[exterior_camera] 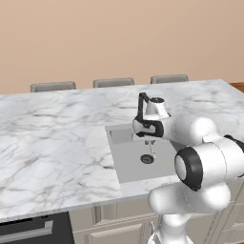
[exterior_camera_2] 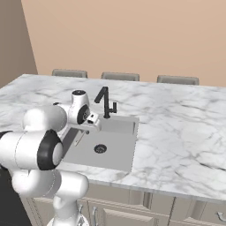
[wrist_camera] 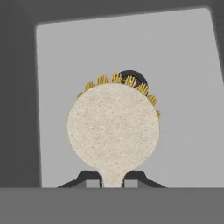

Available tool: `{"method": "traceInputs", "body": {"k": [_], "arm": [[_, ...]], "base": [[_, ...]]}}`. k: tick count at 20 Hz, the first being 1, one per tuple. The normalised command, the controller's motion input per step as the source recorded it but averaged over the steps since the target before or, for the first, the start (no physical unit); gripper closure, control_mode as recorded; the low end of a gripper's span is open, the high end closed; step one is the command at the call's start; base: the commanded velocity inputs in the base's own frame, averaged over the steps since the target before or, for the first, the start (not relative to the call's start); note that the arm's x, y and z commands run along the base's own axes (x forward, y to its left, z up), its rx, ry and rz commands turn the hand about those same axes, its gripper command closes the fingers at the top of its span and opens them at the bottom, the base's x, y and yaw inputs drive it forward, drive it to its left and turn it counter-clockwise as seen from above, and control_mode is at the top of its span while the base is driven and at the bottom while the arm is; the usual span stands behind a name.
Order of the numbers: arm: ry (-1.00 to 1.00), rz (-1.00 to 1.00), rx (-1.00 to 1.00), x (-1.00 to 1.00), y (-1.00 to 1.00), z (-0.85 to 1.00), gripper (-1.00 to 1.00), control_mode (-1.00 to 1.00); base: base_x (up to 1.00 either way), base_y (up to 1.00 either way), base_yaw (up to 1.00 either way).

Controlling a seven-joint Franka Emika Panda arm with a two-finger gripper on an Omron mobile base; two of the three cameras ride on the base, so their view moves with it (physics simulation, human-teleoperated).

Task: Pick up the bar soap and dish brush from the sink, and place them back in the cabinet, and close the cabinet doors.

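Over the sink [exterior_camera: 131, 167] the pincer [wrist_camera: 113, 180] is pinching the dish brush [wrist_camera: 113, 124] by its neck, lifted clear of the basin floor. Its round cream head (yellow bristles peeking round the far edge) half covers the dark drain [wrist_camera: 139, 77]. Marble table [exterior_camera: 52, 143] all around.

We see a round cream speckled, rough-looking dish brush head [wrist_camera: 113, 127] with yellow bristles; matt smooth grey sink basin [wrist_camera: 183, 87]; glossy white veined marble counter [exterior_camera: 57, 138]; matt black angular faucet [exterior_camera_2: 105, 101].
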Motion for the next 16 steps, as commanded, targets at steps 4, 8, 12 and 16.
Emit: {"method": "traceInputs", "body": {"k": [4, 8, 12, 16], "arm": [[0.0, 0.03, 0.0, -0.68, -0.12, 0.53, 1.0, -1.0], [0.0, 0.02, 0.0, -0.66, -0.04, 0.54, 1.0, -1.0], [0.0, 0.0, 0.0, -0.64, 0.0, 0.57, 1.0, -1.0], [0.0, 0.0, 0.0, -0.7, -0.01, 0.5, 1.0, -1.0]], "base": [[0.0, 0.0, 0.0], [0.0, 0.0, 0.0], [0.0, 0.0, 0.0], [0.0, 0.0, 0.0]]}}
